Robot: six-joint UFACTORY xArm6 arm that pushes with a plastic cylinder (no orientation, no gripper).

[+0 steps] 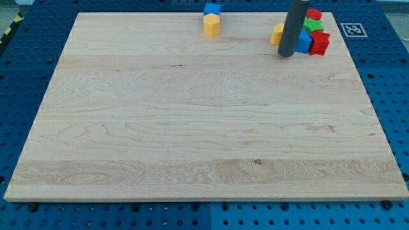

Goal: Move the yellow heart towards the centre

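- Resting at the tabletop's [192, 128] top right, my tip [285, 55] stands just in front of a partly hidden yellow block [277, 33], shape unclear.
- Jaws: none; a plain rod.
- Blue [303, 42], green [312, 25] and red blocks [319, 43] cluster just right.
- Another yellow block [211, 25] sits below a blue block [211, 9], top centre.

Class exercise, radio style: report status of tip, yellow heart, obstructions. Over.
My tip down at top right cluster. Yellow block, likely the heart, behind and left of tip. Blue block, red block packed right. Over.

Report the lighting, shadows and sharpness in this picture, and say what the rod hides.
Camera view: even, soft light, no glare on the board; faint short shadows under the blocks; focus sharp throughout. My tip stands at the top right cluster, its rod covering part of a yellow block and part of a blue block.
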